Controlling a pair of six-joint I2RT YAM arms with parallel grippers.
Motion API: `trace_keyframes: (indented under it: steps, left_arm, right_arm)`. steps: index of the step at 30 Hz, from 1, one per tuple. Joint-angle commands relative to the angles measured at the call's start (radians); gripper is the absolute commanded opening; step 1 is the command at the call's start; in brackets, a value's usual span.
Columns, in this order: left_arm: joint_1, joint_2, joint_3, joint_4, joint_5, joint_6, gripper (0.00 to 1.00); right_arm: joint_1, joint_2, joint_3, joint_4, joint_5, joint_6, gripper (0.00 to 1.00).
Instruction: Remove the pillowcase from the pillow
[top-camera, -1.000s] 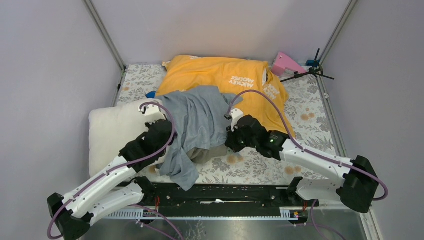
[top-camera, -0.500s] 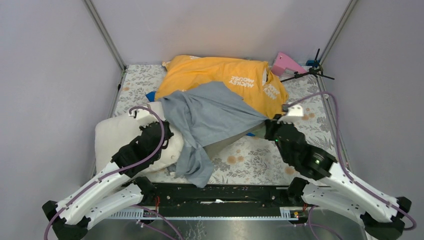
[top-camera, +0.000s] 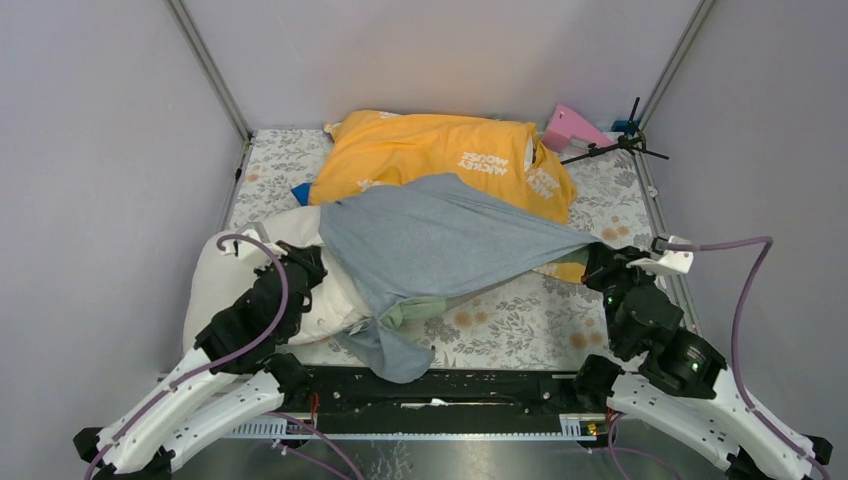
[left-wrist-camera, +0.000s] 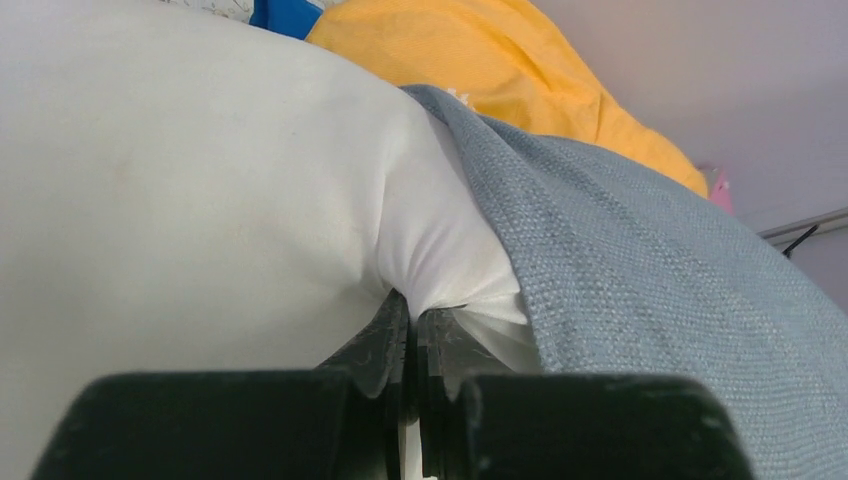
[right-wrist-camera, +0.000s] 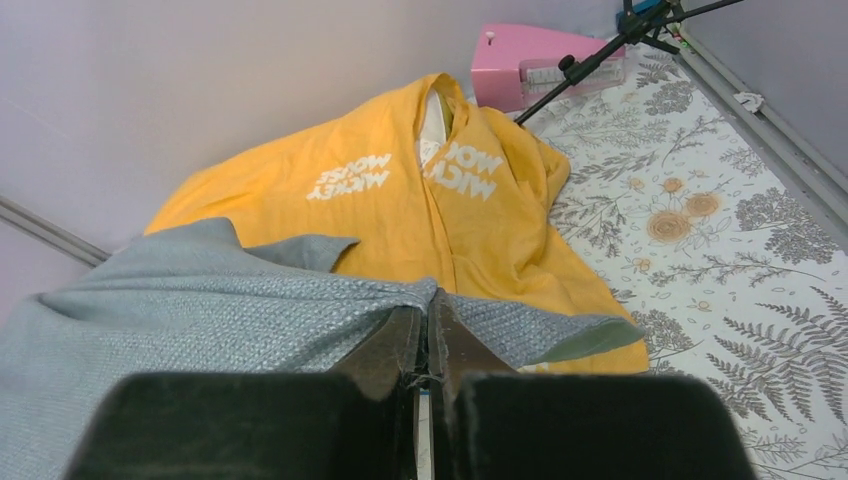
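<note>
The grey-blue pillowcase (top-camera: 440, 240) is stretched taut across the middle of the table, its left part still over the white pillow (top-camera: 235, 270). My left gripper (top-camera: 312, 272) is shut on a pinch of the pillow's white fabric (left-wrist-camera: 420, 280), right beside the pillowcase's edge (left-wrist-camera: 600, 230). My right gripper (top-camera: 592, 258) is shut on the right end of the pillowcase (right-wrist-camera: 300, 300) and holds it raised over the floral cloth. A loose flap of the case hangs down near the front edge.
An orange-covered pillow with white lettering (top-camera: 440, 150) lies at the back, partly under the case. A pink object (top-camera: 572, 125) and a black stand (top-camera: 625, 140) sit at the back right. Bright blue fabric (top-camera: 301, 189) peeks out left of the orange pillow. Grey walls close in.
My right gripper has pulled the pillowcase far to the right, stretching it out. My left gripper has held the pillow roughly in place, and more white pillow shows.
</note>
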Motion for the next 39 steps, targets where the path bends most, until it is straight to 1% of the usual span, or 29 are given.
trace_keyframes:
  steps: [1, 4, 5, 6, 7, 8, 9, 10, 15, 17, 21, 25, 30, 33, 39]
  left_arm:
    - [0.027, 0.039, -0.009, 0.154, -0.071, 0.13, 0.0]
    - [0.027, 0.108, 0.011, 0.195, 0.015, 0.185, 0.0]
    - [0.028, 0.128, 0.019, 0.199, 0.036, 0.195, 0.0]
    - [0.029, 0.153, 0.025, 0.207, 0.058, 0.202, 0.0]
    - [0.028, 0.168, 0.026, 0.222, 0.083, 0.218, 0.0]
    - [0.027, 0.177, 0.025, 0.237, 0.108, 0.232, 0.0]
    - [0.027, 0.185, 0.023, 0.249, 0.126, 0.239, 0.0]
    - [0.029, 0.188, 0.02, 0.26, 0.139, 0.244, 0.0]
    - [0.027, 0.178, 0.003, 0.308, 0.164, 0.271, 0.0]
    - [0.028, 0.177, 0.002, 0.317, 0.165, 0.276, 0.0]
    - [0.027, 0.184, 0.006, 0.323, 0.171, 0.28, 0.0]
    - [0.027, 0.193, 0.009, 0.324, 0.166, 0.281, 0.0]
    - [0.028, 0.194, 0.006, 0.323, 0.155, 0.278, 0.0]
    - [0.028, 0.195, 0.006, 0.323, 0.153, 0.277, 0.0]
    - [0.027, 0.195, 0.008, 0.322, 0.152, 0.278, 0.0]
  right_arm:
    - [-0.017, 0.068, 0.02, 0.062, -0.006, -0.052, 0.0]
    - [-0.018, 0.195, 0.043, 0.11, -0.305, -0.121, 0.01]
    - [-0.017, 0.243, 0.058, 0.111, -0.408, -0.138, 0.07]
    - [-0.017, 0.291, 0.073, 0.108, -0.561, -0.16, 0.17]
    - [-0.017, 0.341, 0.089, 0.102, -0.675, -0.185, 0.36]
    - [-0.018, 0.382, 0.104, 0.098, -0.768, -0.206, 0.63]
    - [-0.017, 0.427, 0.12, 0.092, -0.852, -0.219, 0.87]
    - [-0.018, 0.467, 0.135, 0.083, -0.919, -0.226, 0.99]
    - [-0.012, 0.62, 0.179, 0.089, -1.202, -0.252, 1.0]
    - [0.016, 0.682, 0.197, 0.085, -1.244, -0.271, 1.0]
    - [0.12, 0.778, 0.226, 0.074, -1.147, -0.317, 1.0]
    - [0.157, 0.812, 0.231, 0.075, -1.124, -0.346, 1.0]
    - [0.168, 0.755, 0.2, 0.091, -1.13, -0.364, 1.0]
    - [0.173, 0.708, 0.184, 0.107, -1.094, -0.365, 1.0]
    - [0.203, 0.69, 0.227, 0.101, -1.042, -0.403, 1.0]
